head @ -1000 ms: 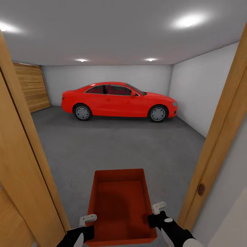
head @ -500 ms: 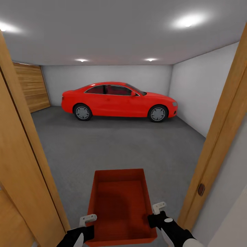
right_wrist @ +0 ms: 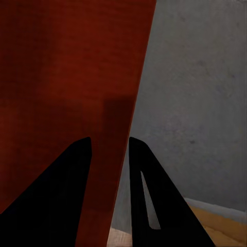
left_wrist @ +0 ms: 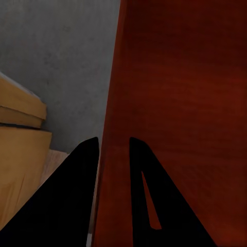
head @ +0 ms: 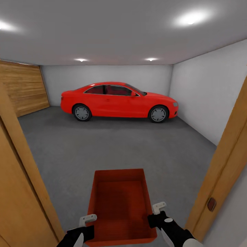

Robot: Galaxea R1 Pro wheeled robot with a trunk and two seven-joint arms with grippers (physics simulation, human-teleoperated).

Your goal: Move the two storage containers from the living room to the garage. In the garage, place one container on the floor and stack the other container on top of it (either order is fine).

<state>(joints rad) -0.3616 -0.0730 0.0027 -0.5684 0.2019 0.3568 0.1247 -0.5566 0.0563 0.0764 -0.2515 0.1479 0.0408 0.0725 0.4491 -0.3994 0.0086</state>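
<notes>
One red-orange open-top storage container (head: 120, 202) hangs in front of me, held level between both arms above the dark grey concrete floor (head: 113, 144) of the garage. My left gripper (head: 87, 223) is shut on its left side wall (left_wrist: 180, 103), one finger on each face of the wall. My right gripper (head: 156, 212) is shut the same way on the right side wall (right_wrist: 67, 77). The bin is empty. The living room is out of view.
Wooden door frame posts stand close on my left (head: 20, 171) and right (head: 226, 164). A red car (head: 118, 101) is parked across the far end. A wooden garage door (head: 24, 85) fills the left wall, and a white wall (head: 206, 92) runs along the right.
The camera has moved forward through the doorway, so both frame posts have slid outward and more of the garage shows. The container and both grippers keep the same place in view.
</notes>
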